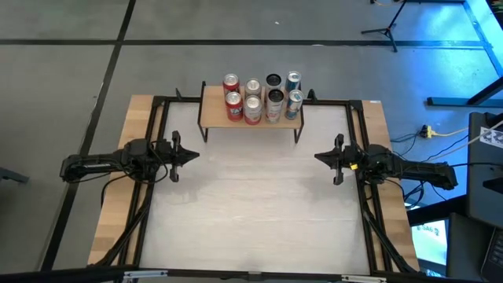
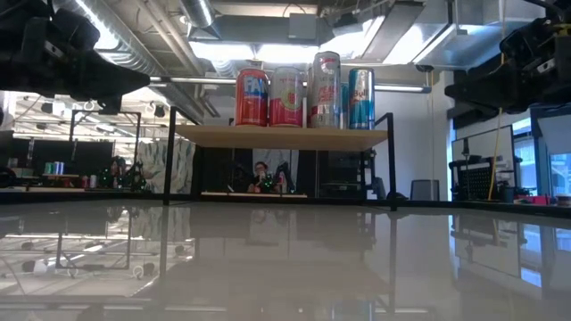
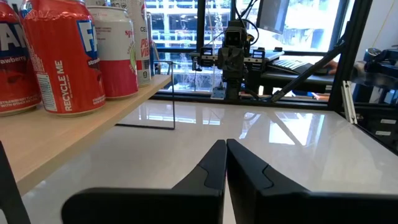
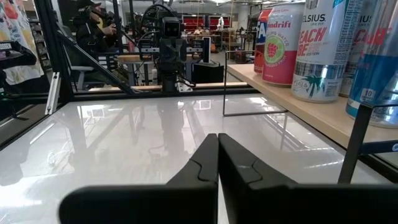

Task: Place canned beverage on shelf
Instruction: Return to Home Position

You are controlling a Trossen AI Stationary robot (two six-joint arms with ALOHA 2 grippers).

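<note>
1. White tabletop (image 1: 251, 224) under the overhead camera, with grey floor around it. The low view looks into a lab room behind, where a person (image 2: 260, 175) sits far off beyond the table.
2. Shelf (image 1: 211, 118) stands at the far edge of the table, about centred between the arms: a light wood board on thin black legs.
3. Eight cans are on the shelf in two rows of four, all upright. Across it go the red cans (image 1: 233, 107), pink-white cans (image 1: 252, 111), dark/silver cans (image 1: 273, 103) and blue cans (image 1: 294, 104). Each pair lines up front to back and neighbouring pairs stand just beside each other.
4. I see no can on the table itself.
5. Left gripper (image 1: 191, 156) sits out at the left side of the table, well apart from the shelf and pointing inward. Its wrist view shows the fingers pressed together with nothing between them.
6. Right gripper (image 1: 320, 158) mirrors it on the right side, also well clear of the shelf. Its fingers are likewise closed together and empty.
7. Step judged: placing looks finished and this is the return-to-rest phase. Both arms look level and symmetric, so they are probably at or near home.
8. Next move, as a guess: no grasp is needed. Any remaining motion would only settle the arms into the rest pose, with fingers closed and away from the shelf legs and cans.
9. Risk looks low, since nothing lies between the grippers and their sides of the table.
</note>
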